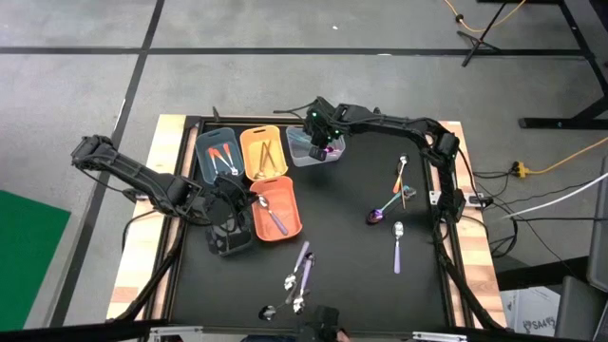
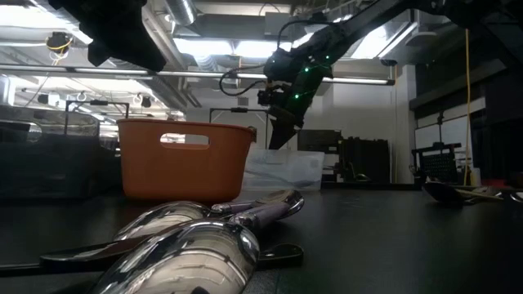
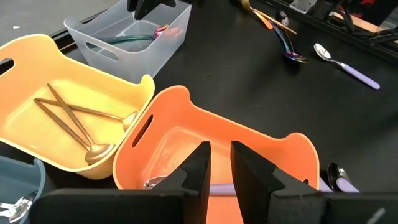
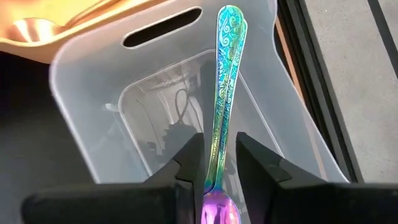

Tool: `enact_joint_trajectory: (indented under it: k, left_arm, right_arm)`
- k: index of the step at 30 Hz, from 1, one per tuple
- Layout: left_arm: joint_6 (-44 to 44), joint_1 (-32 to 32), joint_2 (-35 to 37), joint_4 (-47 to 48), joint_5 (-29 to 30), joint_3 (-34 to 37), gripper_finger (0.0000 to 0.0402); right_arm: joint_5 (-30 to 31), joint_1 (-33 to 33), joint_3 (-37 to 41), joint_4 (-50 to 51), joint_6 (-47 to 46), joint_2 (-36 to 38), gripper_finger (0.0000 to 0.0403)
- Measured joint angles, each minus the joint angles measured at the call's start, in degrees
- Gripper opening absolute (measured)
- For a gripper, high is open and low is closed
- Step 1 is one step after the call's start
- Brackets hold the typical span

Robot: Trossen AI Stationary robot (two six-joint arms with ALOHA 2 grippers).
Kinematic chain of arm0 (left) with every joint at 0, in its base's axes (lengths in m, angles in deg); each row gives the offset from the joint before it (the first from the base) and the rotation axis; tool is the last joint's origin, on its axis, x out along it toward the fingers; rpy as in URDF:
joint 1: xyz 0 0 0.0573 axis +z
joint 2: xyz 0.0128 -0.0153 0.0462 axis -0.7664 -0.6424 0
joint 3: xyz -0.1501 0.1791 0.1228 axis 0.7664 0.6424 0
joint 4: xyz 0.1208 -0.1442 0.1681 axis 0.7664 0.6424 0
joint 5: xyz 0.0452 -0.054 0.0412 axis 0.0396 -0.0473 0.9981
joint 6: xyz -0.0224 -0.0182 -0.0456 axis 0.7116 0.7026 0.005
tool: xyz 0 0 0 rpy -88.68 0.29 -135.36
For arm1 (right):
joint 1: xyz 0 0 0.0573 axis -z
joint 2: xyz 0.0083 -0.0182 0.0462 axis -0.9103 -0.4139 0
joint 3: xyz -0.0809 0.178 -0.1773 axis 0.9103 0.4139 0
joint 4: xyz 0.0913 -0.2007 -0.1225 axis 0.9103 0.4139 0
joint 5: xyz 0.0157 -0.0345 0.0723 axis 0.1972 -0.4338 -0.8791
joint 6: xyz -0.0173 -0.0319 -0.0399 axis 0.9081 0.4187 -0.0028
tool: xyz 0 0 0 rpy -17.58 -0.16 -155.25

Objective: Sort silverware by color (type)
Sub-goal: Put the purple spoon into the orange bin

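An iridescent spoon [image 4: 222, 93] lies in the clear bin [image 4: 93, 93]. Its purple bowl [image 4: 214, 214] is below my right gripper [image 4: 219, 180] and its handle reaches to the bin's far wall. My right gripper [image 1: 323, 144] points steeply down over this bin at the table's far middle. Its fingers stand slightly apart above the spoon. The left wrist view shows the spoon [image 3: 140, 38] down inside the clear bin. My left gripper [image 3: 219, 168] hangs above the orange bin [image 3: 186, 124], narrowly open with nothing between its fingers. My right gripper is above the spoon with nothing between its fingers, coming from above and slanting down.
A yellow bin [image 1: 263, 152] holds gold pieces and a blue-grey bin [image 1: 217, 152] holds orange and silver ones. A lilac-handled spoon [image 1: 276, 220] lies in the orange bin, and a black bin [image 1: 228, 239] sits under my left arm. Loose silverware lies at the right [image 1: 397, 245] and near the front [image 1: 299, 271].
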Motion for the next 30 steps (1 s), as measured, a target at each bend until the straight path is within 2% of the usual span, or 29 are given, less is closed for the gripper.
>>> enact_joint_trajectory:
  k: [6,16,30]
  left_arm:
    - [-0.02,0.00,0.00,-0.02,0.00,0.00,0.0056]
    - [-0.43,0.00,0.00,-0.04,0.00,0.00,0.0056]
    - [-0.48,0.00,0.00,-0.02,0.00,0.02,0.0056]
  right_arm:
    - [0.96,-1.98,0.00,5.70,-0.02,5.27,0.0081]
    - [1.62,-10.26,0.00,20.85,-3.50,14.67,0.0081]
    - [1.67,-24.27,0.00,38.74,-11.48,17.53,0.0081]
